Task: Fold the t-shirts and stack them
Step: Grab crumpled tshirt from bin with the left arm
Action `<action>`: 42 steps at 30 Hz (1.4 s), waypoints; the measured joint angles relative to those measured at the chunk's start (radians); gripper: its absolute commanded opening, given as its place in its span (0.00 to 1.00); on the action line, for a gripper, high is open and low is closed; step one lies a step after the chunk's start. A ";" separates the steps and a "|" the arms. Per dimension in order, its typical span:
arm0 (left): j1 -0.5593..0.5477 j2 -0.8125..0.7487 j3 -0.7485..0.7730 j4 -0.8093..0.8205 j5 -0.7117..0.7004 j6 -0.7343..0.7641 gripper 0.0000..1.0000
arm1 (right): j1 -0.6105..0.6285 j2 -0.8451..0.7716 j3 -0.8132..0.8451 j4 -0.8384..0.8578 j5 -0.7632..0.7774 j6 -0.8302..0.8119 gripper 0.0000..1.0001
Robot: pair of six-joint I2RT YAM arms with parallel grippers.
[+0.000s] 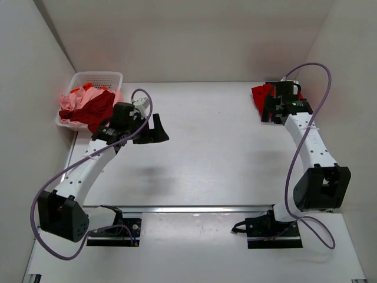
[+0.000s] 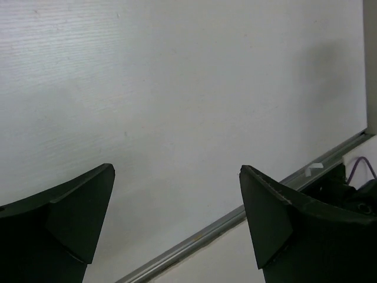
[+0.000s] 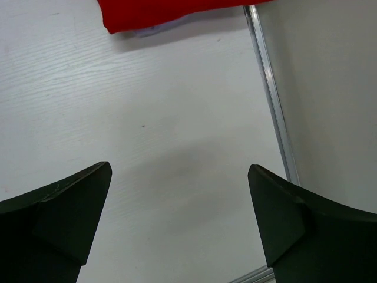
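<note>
T-shirts (image 1: pixel 89 107) untouched — left gripper (image 2: pixel 177 171), right gripper (image 3: pixel 179 168) wide, empty

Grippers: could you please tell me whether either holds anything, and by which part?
Nothing is held: the left gripper and right gripper both stand open above the flat white table.

Two arms are showing white link shells over black joints.

The left arm (image 1: pixel 88 168) and the right arm (image 1: pixel 309 138) are each wearing smooth white link covers, running between a boxy black shoulder housing and a black wrist block, and each is sitting on a flat black base plate (image 1: pixel 132 229). A lavender cable (image 1: pixel 312 63) is looping loosely off each arm from base to wrist. The left end effector (image 2: pixel 175 169) and the right end effector (image 3: pixel 179 167) are each showing two matte black, wedge-shaped fingers, with angled inner faces tapering to blunt tips.
</note>
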 measured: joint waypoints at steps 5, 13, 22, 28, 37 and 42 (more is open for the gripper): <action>0.027 0.046 0.095 -0.032 -0.072 0.084 0.99 | -0.019 -0.006 -0.036 0.003 -0.012 -0.001 1.00; 0.190 0.141 0.265 -0.008 -0.177 0.114 0.04 | 0.000 -0.003 -0.039 0.015 -0.038 -0.001 1.00; 0.391 0.580 0.708 -0.024 -0.331 0.055 0.74 | 0.044 0.055 -0.039 0.032 -0.059 -0.008 1.00; 0.465 0.746 0.772 -0.031 -0.380 -0.006 0.69 | 0.040 0.109 -0.039 0.055 -0.073 -0.027 0.99; 0.566 0.856 0.737 -0.007 -0.465 -0.074 0.74 | 0.040 0.157 -0.039 0.066 -0.074 -0.031 1.00; 0.574 0.977 0.805 -0.063 -0.466 -0.077 0.66 | 0.042 0.163 -0.038 0.062 -0.069 -0.030 0.99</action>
